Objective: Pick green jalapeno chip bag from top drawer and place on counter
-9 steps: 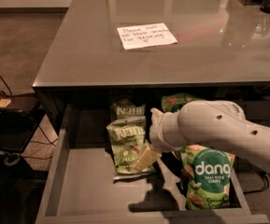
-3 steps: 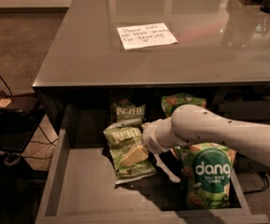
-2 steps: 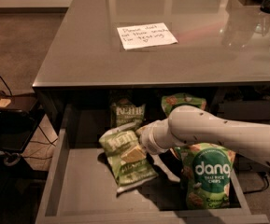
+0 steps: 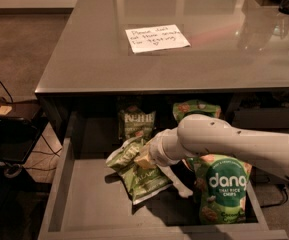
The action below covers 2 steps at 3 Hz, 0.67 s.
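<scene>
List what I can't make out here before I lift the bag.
- Camera view: gripper sits at the green jalapeno chip bag in the top drawer; the arm hides whether it holds the bag.
- Rear dang bag: lower part behind the arm.
- Note: handwriting too small to read with certainty.

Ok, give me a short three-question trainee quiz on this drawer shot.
1. True or false: the small olive-green crinkly Kettle chip bag lies on the glossy grey counter.
2. The robot's claw is: A) above the counter; B) inside the open dark-grey top drawer, at the Kettle bag; C) beside the drawer, over the floor.
3. Fill in: on the counter lies a white handwritten paper ____.
Key: 1 false; 2 B; 3 note.
</scene>
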### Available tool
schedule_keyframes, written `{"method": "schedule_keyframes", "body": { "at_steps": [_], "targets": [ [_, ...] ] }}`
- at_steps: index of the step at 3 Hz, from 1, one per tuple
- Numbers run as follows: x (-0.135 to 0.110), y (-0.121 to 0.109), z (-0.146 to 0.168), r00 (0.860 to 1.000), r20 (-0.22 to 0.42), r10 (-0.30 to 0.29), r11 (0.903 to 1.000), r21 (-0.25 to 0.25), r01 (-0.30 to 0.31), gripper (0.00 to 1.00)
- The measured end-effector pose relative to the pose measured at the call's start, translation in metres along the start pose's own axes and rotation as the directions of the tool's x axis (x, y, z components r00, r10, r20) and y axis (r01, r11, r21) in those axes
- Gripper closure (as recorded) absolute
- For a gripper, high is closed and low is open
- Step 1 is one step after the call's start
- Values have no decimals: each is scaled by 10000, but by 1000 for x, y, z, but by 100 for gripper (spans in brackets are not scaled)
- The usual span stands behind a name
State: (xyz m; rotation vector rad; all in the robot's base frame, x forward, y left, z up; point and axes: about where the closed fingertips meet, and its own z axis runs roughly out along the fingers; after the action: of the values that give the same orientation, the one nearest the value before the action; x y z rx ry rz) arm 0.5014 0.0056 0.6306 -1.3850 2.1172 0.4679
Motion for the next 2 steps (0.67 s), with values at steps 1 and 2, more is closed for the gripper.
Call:
{"method": "schedule_keyframes", "body": {
  "at_steps": [1, 2],
  "targets": [
    [-8, -2, -23, 9986, 182, -498, 9980, 389, 491, 99],
    [-25, -4, -59, 9949, 581, -826, 9945, 700, 785, 100]
  ]
}}
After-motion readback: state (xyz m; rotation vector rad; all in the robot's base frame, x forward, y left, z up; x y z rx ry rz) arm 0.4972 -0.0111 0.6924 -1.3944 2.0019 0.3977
